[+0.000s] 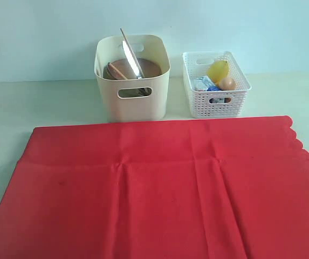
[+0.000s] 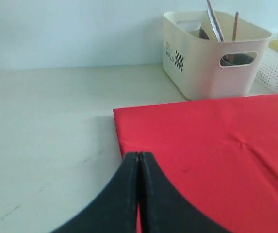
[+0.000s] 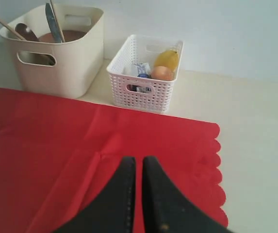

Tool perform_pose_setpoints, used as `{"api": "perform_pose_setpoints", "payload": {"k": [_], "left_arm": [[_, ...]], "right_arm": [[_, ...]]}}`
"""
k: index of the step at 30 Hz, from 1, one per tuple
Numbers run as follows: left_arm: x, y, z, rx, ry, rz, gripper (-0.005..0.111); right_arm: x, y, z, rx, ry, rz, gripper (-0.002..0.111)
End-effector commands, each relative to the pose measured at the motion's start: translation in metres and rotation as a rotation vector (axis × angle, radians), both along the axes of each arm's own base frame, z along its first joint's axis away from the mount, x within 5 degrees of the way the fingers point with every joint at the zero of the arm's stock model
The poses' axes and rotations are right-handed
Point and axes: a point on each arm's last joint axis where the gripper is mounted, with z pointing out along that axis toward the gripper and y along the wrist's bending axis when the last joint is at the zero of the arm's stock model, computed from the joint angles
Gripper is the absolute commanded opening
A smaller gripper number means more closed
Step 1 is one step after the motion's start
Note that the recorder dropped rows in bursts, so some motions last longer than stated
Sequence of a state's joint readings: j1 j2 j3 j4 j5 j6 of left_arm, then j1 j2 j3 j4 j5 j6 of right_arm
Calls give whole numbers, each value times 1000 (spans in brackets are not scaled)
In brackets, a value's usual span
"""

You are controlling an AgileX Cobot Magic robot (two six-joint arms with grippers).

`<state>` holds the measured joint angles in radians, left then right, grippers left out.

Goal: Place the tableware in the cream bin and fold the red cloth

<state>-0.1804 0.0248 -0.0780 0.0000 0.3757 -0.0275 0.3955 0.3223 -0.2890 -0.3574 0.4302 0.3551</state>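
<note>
- Since both are clenched on nothing, the left gripper [image 2: 139,158] pressed tight and the right gripper [image 3: 138,162] showing only a hairline slit, I risk shoving the red cloth [image 1: 159,183] into a bunch instead of pinching its edge.
- It lies flat on the desk [image 1: 35,102] just before the cream bin [image 1: 135,108], faintly creased, scalloped on one side.

Fingers of left gripper [image 2: 139,154]: matte black, smooth, narrow tips, bases flaring out in curves. Right gripper [image 3: 139,159]: same black tapered shape w/ tiny pale speck on 1 finger.
</note>
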Motion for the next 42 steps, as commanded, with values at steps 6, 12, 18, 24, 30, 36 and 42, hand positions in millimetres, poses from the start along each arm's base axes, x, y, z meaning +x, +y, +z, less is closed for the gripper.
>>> {"api": "perform_pose_setpoints", "payload": {"k": [6,12,18,24,30,36,42], "left_arm": [[12,-3,60,-7,-30,-10,0],[12,-3,60,-5,-28,-10,0],[12,-3,60,-5,-28,-10,0],[12,-3,60,-8,-28,-9,0],[12,-3,60,-8,-28,-9,0],[12,-3,59,-7,-21,-10,0],[19,-5,54,49,82,-24,0]], "right_arm": [[-11,-6,14,0,-150,4,6],[-21,-10,14,44,-167,-10,6],[-13,-7,10,19,-106,-12,6],[-12,-7,10,16,-100,-12,6],[-12,-7,9,15,-96,-14,6],[-12,-7,9,17,-95,-13,6],[-12,-7,10,18,-98,-12,6]]}}
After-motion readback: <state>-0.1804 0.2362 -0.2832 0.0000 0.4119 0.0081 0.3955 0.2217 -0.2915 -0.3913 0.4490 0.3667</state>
